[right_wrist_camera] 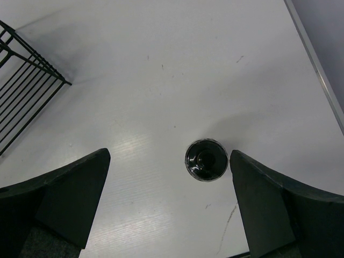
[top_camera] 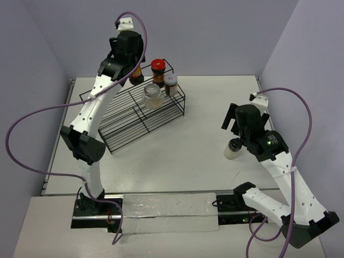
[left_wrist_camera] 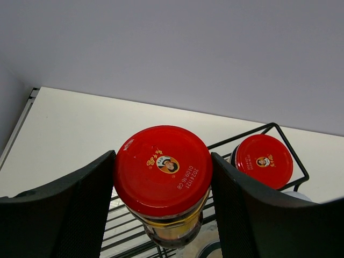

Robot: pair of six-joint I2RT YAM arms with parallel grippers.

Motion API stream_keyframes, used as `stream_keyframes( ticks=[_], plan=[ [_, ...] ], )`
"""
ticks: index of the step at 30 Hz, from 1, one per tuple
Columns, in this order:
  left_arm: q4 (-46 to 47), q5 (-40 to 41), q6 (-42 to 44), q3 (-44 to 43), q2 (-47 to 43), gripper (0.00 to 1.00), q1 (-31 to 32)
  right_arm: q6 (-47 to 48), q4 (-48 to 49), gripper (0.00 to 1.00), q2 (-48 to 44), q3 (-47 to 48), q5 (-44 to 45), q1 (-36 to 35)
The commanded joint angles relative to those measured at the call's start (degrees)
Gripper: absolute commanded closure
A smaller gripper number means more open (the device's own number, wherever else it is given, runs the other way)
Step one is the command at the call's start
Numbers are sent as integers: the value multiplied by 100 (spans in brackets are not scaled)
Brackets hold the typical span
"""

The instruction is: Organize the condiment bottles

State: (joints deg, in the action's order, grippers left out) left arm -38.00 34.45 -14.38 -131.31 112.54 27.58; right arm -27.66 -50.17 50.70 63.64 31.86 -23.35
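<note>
We find one red jar (left_wrist_camera: 163, 169) clamped at its lid between the fingers of the left gripper (left_wrist_camera: 162, 159), over the back edge of the rack (top_camera: 141, 115), right of its middle. A second red jar (left_wrist_camera: 264, 161) stands just beside it on the rack, with a grey-lidded jar (top_camera: 171, 82) and a clear jar (top_camera: 152, 95) near. The black-lidded jar (right_wrist_camera: 206, 159) stands alone on the table (right_wrist_camera: 161, 64), well apart from the rack. It is under the right gripper (right_wrist_camera: 169, 158), which is wide open and holds nothing.

Risks, in our judgement:
- The hold is on the lid rim only, so the red jar could swing or slip if moved sharply.
- Released off a wire, it could tip into a gap in the rack or knock its neighbour.
- The black-lidded jar sits nearer the right finger than the left, so a straight descent from here could clip it and topple it.

Not established: whether the red jar's base rests on the rack or hangs clear. The wrist view and the view from above show its lower end, but not whether it touches the rack. The grey-lidded jar's contents are too small to read.
</note>
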Motion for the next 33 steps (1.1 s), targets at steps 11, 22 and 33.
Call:
stream_keyframes(
  ticks=[11, 22, 33],
  plan=[
    [490, 132, 167, -124, -21, 90, -96, -48, 139, 0, -25, -27, -4, 22],
    [1140, -32, 536, 625, -479, 90, -94, -73, 154, 0, -7, -33, -28, 21],
    [1585, -500, 367, 1769, -966, 90, -90, -69, 174, 0, -7, -71, -44, 15]
  ],
)
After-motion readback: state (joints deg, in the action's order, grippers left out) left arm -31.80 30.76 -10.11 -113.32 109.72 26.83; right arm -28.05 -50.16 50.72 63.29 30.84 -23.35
